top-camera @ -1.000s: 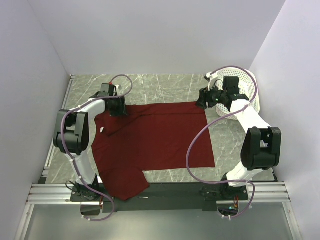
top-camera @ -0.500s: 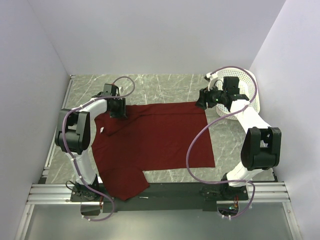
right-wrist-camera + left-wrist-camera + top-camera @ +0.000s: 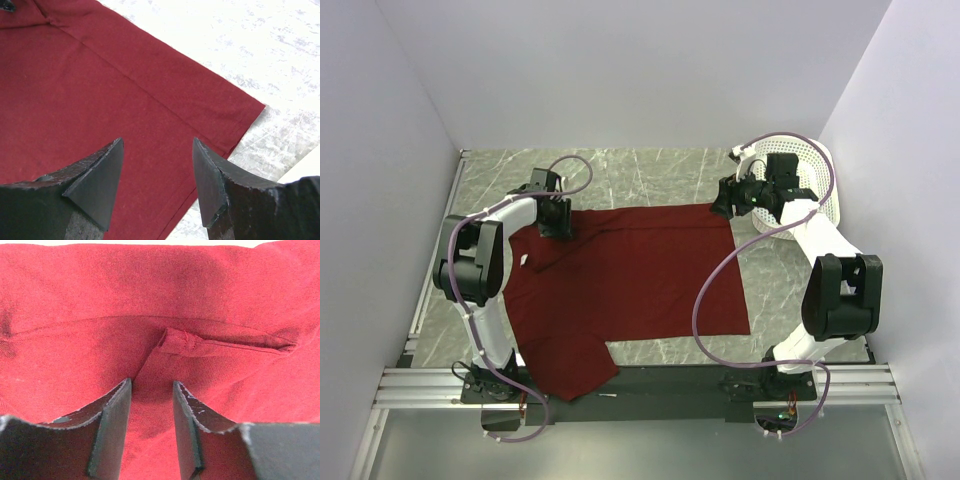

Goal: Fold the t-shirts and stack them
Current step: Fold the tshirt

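A maroon t-shirt (image 3: 630, 280) lies spread flat on the marble table, a small white tag (image 3: 524, 262) at its left side. My left gripper (image 3: 557, 220) is down on the shirt's far left corner. In the left wrist view its fingertips (image 3: 152, 385) press into the cloth (image 3: 160, 300) with a narrow gap between them, and a creased fold of the shirt runs up to them. My right gripper (image 3: 724, 203) hovers over the far right corner. In the right wrist view it (image 3: 157, 142) stands open above the hem (image 3: 215, 105), with nothing between its fingers.
A white slatted basket (image 3: 817, 170) stands at the far right, just behind the right arm. Bare marble table (image 3: 650, 170) shows beyond the shirt. White walls close in on three sides. A metal rail (image 3: 640, 385) runs along the near edge.
The left gripper has edged slightly right onto the shirt's corner and its jaws have narrowed. The right arm and the shirt have not moved.
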